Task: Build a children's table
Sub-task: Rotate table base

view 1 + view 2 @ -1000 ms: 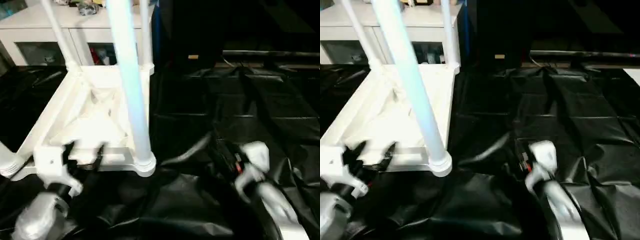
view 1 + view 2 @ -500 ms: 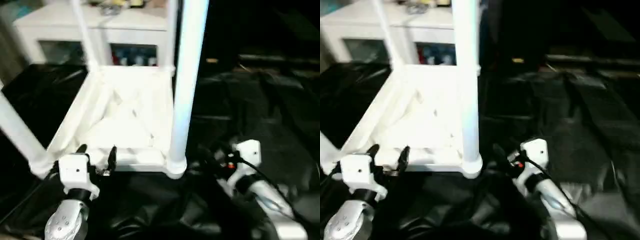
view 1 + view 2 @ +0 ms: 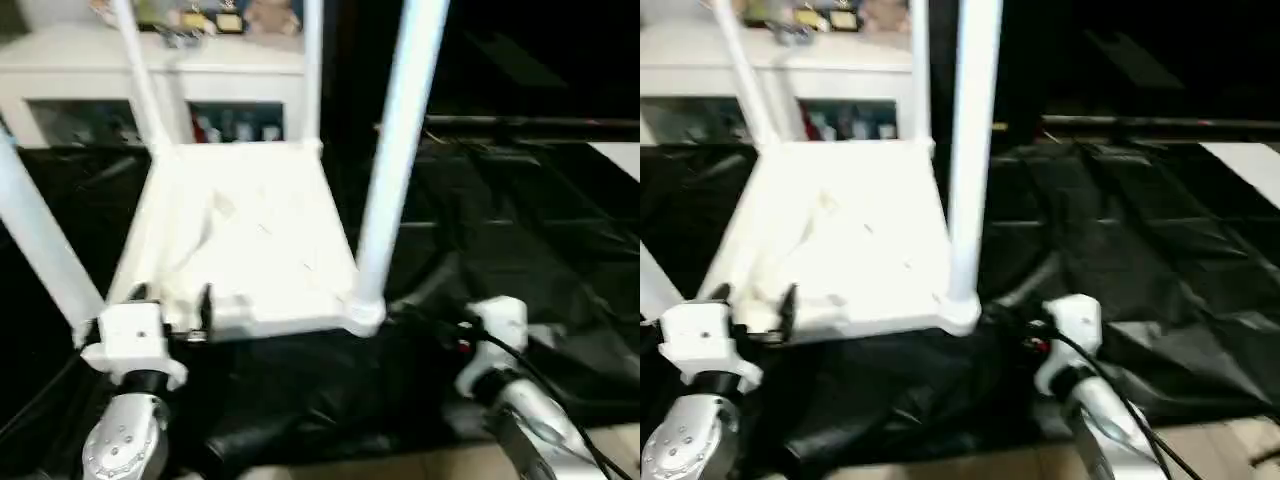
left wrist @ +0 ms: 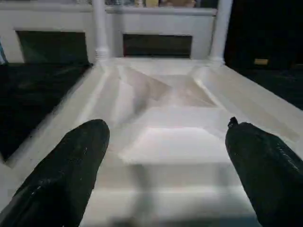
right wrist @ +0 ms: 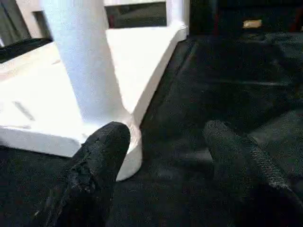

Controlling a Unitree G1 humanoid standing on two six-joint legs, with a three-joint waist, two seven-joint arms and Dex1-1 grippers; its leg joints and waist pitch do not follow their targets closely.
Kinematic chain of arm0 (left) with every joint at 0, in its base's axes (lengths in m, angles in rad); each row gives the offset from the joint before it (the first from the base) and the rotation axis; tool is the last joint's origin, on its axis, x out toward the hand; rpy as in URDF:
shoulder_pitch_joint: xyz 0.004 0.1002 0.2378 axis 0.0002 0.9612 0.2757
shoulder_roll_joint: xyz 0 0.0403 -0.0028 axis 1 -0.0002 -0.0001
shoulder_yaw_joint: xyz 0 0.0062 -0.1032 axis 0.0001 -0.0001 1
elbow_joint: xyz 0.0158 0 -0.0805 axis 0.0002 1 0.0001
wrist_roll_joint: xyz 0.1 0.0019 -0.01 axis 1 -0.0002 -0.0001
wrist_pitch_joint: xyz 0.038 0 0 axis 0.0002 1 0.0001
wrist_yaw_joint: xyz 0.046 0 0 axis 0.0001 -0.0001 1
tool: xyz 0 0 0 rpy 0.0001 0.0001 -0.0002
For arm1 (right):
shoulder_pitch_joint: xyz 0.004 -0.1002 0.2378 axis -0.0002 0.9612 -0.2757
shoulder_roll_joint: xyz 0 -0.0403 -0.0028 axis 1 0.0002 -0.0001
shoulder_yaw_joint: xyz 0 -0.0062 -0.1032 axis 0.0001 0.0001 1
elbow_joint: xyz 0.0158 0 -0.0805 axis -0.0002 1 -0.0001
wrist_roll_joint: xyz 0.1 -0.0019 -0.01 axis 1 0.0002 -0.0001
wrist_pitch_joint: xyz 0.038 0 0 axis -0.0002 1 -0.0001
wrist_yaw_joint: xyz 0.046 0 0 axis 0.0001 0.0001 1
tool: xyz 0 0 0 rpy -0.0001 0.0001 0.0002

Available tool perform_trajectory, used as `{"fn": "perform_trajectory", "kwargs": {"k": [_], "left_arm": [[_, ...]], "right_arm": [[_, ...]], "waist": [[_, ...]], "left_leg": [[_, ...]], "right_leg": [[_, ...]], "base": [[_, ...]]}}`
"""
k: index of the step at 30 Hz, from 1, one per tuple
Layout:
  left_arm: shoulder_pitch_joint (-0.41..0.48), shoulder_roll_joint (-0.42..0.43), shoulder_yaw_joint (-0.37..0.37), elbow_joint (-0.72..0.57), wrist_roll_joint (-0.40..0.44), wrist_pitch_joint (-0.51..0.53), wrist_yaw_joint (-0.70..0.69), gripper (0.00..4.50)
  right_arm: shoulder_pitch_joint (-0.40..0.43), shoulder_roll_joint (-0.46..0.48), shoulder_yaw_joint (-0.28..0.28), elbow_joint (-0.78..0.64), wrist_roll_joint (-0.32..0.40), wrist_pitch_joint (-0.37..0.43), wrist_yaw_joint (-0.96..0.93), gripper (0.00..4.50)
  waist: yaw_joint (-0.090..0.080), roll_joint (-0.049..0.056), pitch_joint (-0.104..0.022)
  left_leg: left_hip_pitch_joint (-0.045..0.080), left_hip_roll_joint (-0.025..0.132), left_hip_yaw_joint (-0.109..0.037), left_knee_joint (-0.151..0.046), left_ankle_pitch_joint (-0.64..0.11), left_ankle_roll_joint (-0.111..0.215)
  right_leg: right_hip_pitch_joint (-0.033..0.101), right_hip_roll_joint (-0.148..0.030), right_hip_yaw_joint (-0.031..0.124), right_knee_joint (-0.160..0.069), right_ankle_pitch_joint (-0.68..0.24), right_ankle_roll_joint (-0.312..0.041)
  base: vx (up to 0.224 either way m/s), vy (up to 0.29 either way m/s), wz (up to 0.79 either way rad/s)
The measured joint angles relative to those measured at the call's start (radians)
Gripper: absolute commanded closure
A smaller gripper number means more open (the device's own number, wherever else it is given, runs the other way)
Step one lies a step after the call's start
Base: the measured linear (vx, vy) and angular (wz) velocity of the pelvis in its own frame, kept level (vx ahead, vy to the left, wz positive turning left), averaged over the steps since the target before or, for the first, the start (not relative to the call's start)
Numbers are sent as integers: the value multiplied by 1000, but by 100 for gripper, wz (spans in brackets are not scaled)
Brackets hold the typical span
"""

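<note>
White plastic children's table (image 3: 250, 250) lies upside down on black plastic sheeting (image 3: 520, 230) on the floor, ribbed underside up, all four legs standing in the corner sockets: near right leg (image 3: 395, 160), near left leg (image 3: 40, 240), two far legs (image 3: 140, 85) by a white cabinet (image 3: 150, 60) behind it. Left gripper (image 3: 170, 305) sits at the near rim of the tabletop, between the two near legs, fingers (image 4: 71, 165) spread wide with the rim between them in the wrist view, not clamped on anything. Right gripper (image 3: 1015, 325) is low on the sheeting just beside the base of the near right leg, fingers (image 5: 99, 161) partly apart, nothing held; the wrist view puts one finger right up against the socket foot, can't tell if touching. Build looks nearly done by the look of it; flipping the table upright is probably what's left. Risks: a leg not fully seated could pop out if the table is lifted or tipped by the rim; the left fingers could slip off the smooth thin rim if they close shallow; the right gripper could knock the near leg sideways, it's that close; loose slick sheeting could bunch or let the table slide when pushed.
</note>
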Motion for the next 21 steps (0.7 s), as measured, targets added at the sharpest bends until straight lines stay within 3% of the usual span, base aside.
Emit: {"fn": "perform_trajectory", "kwargs": {"k": [1,2,3,4,5,6,9,11,13,14,16,17,18,19,20,21], "left_arm": [[4,-13,-9,-3,8,4,2,3],[13,-21,-33,-12,10,4,0,3],[30,-27,-57,-28,10,4,-3,3],[34,-28,-61,-34,10,4,-4,3],[36,-25,-56,-37,10,7,-4,3],[35,-16,-46,-36,10,9,-4,3],[9,-12,-28,-15,7,13,-6,3],[-62,-20,-6,39,9,21,-1,3],[-100,-7,-5,51,23,23,-1,3],[-111,0,-6,51,30,25,-1,3],[-115,6,-12,42,43,50,-1,3],[-114,5,-21,42,49,56,-1,3],[-114,-3,-33,41,54,60,-1,3],[-114,-5,-56,39,56,62,-2,3],[-112,-6,-66,35,56,65,-5,3],[-112,-3,-60,29,54,68,-7,3]], "right_arm": [[-8,-19,-10,18,-3,-2,3,147],[-8,-35,-27,30,-3,-3,5,147],[-8,-47,-49,42,-2,-2,5,147],[-8,-52,-60,43,0,0,5,147],[-9,-58,-75,43,4,4,5,147],[-13,-57,-75,43,5,4,7,147],[-27,-58,-62,43,4,5,11,147],[-52,-49,-44,43,2,5,-1,147],[-71,0,-27,43,5,5,-23,147],[-71,14,-20,43,8,6,-26,147],[-75,50,-14,61,14,7,-46,147],[-76,51,-13,72,15,7,-47,147],[-76,44,-17,81,15,9,-48,147],[-74,41,-18,87,16,17,-47,147],[-75,40,-18,91,18,25,-46,147],[-83,37,-19,90,24,30,-42,147]], "waist": [[20,-9,1],[42,-10,5],[61,-9,7],[68,-4,10],[76,4,11],[77,5,12],[80,7,15],[80,10,17],[68,17,20],[63,15,19],[49,-3,12],[46,-18,6],[54,-28,6],[67,-34,11],[78,-40,14],[92,-36,13]], "left_leg": [[-6,1,3,-6,-3,4],[-3,7,9,0,-9,14],[-2,23,16,-2,-7,11],[-2,30,18,-6,-5,7],[2,41,20,-12,9,-17],[4,47,22,-19,18,-35],[4,48,25,-28,18,-36],[5,55,28,-31,22,-42],[8,68,25,-32,24,-45],[9,70,21,-34,24,-45],[12,73,19,-37,29,-46],[12,74,20,-37,30,-43],[-1,73,32,-23,26,9],[-5,73,49,9,5,47],[-2,67,62,19,4,49],[9,60,64,2,-2,38]], "right_leg": [[-1,-2,-9,-5,6,-5],[-5,-10,-22,-9,9,-5],[-13,-11,-31,-7,11,-5],[-16,-11,-36,-5,11,-5],[-17,-10,-48,-5,12,-6],[-19,-9,-52,-7,12,-6],[-21,-8,-52,-17,17,-13],[-18,-4,-51,-29,40,-17],[-16,10,-51,-34,43,-32],[-18,12,-51,-27,40,-38],[-35,13,-46,9,13,-77],[-35,14,-46,15,9,-75],[-35,20,-49,10,9,-73],[-35,20,-49,10,10,-74],[-35,22,-50,9,11,-75],[-36,33,-52,5,10,-70]], "base": [[-117,-142,-32],[-90,-94,-45],[-90,-94,-45],[-42,-52,-40],[-21,-30,-23],[-21,-30,-23],[0,0,0],[0,0,0],[0,0,0],[55,-87,3],[49,-115,4],[28,-157,2],[28,-157,2],[0,-144,-8],[-14,-130,-14],[-14,-130,-14]]}}
